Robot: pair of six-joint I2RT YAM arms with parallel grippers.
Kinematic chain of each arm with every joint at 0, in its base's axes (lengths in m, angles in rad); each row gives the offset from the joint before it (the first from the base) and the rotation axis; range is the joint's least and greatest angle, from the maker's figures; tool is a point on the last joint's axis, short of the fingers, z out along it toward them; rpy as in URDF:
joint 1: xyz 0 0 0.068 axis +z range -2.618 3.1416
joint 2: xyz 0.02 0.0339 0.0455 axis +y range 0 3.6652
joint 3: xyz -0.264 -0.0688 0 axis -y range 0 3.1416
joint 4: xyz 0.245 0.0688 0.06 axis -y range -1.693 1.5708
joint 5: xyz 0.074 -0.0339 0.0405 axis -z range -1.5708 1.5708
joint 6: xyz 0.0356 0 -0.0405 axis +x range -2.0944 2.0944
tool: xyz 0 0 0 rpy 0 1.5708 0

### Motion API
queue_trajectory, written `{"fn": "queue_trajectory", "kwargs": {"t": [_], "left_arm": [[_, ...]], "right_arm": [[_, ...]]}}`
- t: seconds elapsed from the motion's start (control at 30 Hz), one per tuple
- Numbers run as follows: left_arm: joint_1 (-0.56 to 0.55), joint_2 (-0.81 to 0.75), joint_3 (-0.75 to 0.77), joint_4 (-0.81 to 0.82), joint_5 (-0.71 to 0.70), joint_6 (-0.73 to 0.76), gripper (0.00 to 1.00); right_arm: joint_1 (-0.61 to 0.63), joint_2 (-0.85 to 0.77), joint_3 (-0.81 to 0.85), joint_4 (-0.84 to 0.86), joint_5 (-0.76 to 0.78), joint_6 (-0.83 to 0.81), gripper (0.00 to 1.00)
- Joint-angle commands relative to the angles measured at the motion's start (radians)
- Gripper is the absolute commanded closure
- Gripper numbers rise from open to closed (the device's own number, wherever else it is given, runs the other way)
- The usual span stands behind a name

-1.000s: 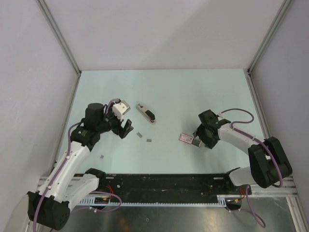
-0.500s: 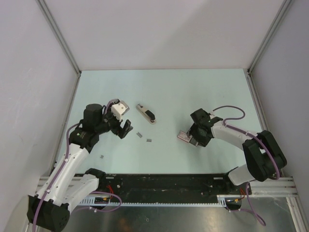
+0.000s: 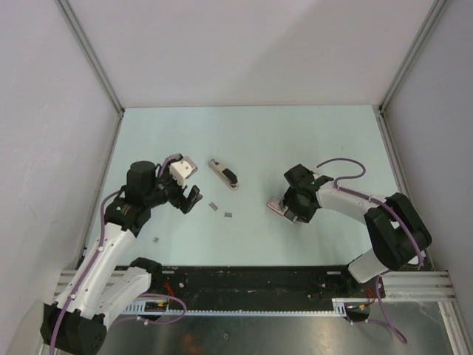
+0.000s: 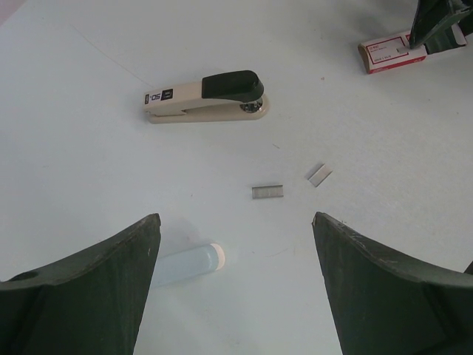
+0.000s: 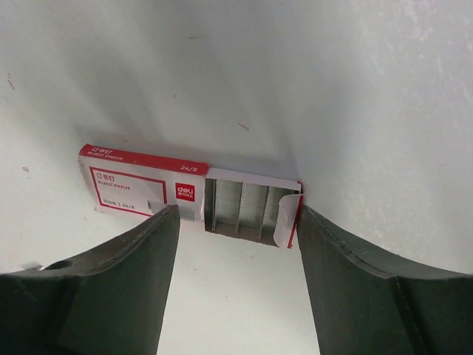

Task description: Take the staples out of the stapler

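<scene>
The stapler (image 3: 223, 174), black top on a silvery-beige body, lies closed on the table; it also shows in the left wrist view (image 4: 203, 96). Two short staple strips (image 3: 213, 206) (image 3: 228, 214) lie just in front of it, also seen from the left wrist (image 4: 267, 191) (image 4: 319, 174). A third bit (image 3: 157, 239) lies nearer the left arm. My left gripper (image 3: 191, 200) (image 4: 235, 244) is open and empty, hovering short of those strips. My right gripper (image 3: 292, 211) (image 5: 235, 222) is open, its fingertips at the near edge of the staple box.
The red and white staple box (image 3: 277, 206) (image 5: 148, 181) (image 4: 392, 53) lies right of the stapler, its end open on rows of staple strips (image 5: 244, 207). A pale cylindrical shape (image 4: 188, 264) lies on the table between my left fingers. Walls enclose the table.
My right gripper has moved left and the staple box has shifted left with it. My left arm has shifted only slightly. The stapler and loose strips have not moved.
</scene>
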Motion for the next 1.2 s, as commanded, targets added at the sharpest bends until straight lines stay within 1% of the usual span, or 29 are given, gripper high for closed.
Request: {"fn": "queue_trajectory", "kwargs": {"t": [0.0,0.2,0.47,0.83,1.17], "left_arm": [[0.007,-0.018,-0.011,-0.005,0.01,0.022,0.11],[0.007,-0.018,-0.012,-0.009,0.013,0.023,0.11],[0.006,-0.013,-0.016,-0.011,0.011,0.026,0.11],[0.006,0.005,-0.008,-0.009,0.027,0.026,0.11],[0.007,-0.004,-0.02,-0.01,0.032,0.032,0.11]], "right_arm": [[-0.005,-0.025,0.006,-0.025,0.0,-0.013,0.3],[-0.064,-0.065,0.008,-0.047,-0.004,-0.052,0.25],[-0.121,-0.07,0.022,-0.046,-0.011,-0.1,0.25],[-0.081,0.047,0.101,-0.121,0.049,-0.046,0.24],[-0.058,0.102,0.13,-0.121,0.079,-0.004,0.23]]}}
